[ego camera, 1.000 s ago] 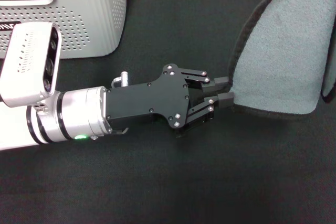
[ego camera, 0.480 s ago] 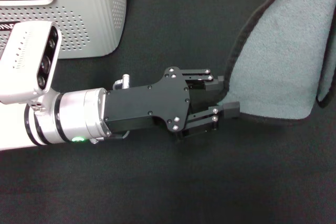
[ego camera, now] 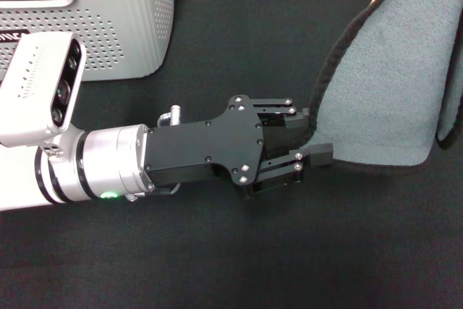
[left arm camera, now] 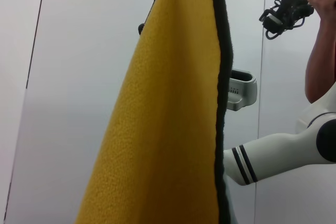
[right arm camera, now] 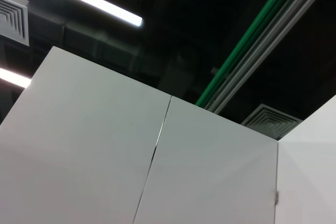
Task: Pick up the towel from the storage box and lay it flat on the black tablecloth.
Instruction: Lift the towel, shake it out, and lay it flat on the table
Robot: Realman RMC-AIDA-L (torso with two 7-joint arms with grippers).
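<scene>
Left gripper (ego camera: pixel 312 135) is held well above the black tablecloth (ego camera: pixel 217 251), fingers spread, straddling the towel's (ego camera: pixel 398 85) near-left black hem, one finger over it and one beside it; nothing clamped. Looks set up to take that corner. Towel is already out of the storage box (ego camera: pixel 123 27), which is far left. It hangs from above at right, grey-green face showing, lower edge hanging clear of the cloth, likely held up for spreading. Right gripper is not visible; its state can't be told.
</scene>
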